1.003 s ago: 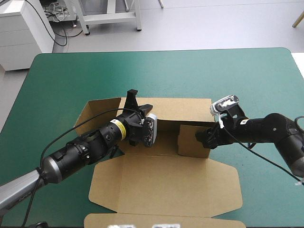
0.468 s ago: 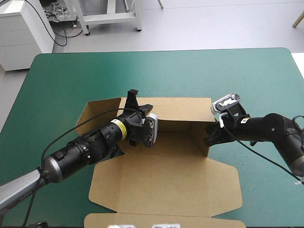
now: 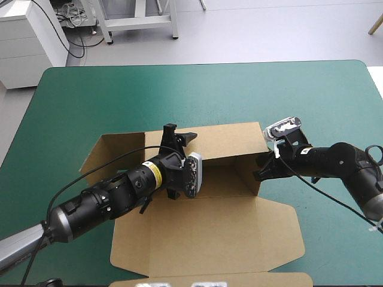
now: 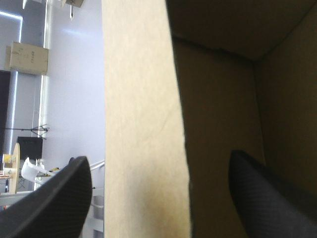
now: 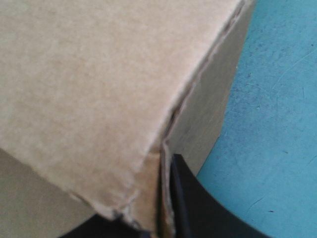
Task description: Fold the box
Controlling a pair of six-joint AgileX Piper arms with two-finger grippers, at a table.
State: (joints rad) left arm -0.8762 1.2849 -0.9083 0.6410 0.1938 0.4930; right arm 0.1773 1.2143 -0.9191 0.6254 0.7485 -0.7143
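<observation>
The brown box [image 3: 203, 233] lies in the middle of the teal-green cover [image 3: 72, 107], its lid panel flat toward the near edge. Its back wall [image 3: 230, 139] and right wall [image 3: 248, 173] stand raised. My left gripper [image 3: 181, 131] is open and straddles the top edge of the back wall [image 4: 143, 99], one black finger [image 4: 59, 198] outside and the other inside, neither pressing on it. My right gripper [image 3: 261, 168] is shut on the box at its right rear corner; in the right wrist view a finger [image 5: 190, 208] presses against the board [image 5: 99, 99].
The box's left flap [image 3: 111, 152] splays outward toward the table's left side. A narrow strip of brown board [image 3: 209, 279] lies at the near edge. Bare teal-green cover [image 5: 277, 124] spreads to the right of the box and along the far side.
My left gripper has opened and let go of the back wall. My right gripper has shut on the right wall, which swung out from inside the box. The box shifted slightly left.
</observation>
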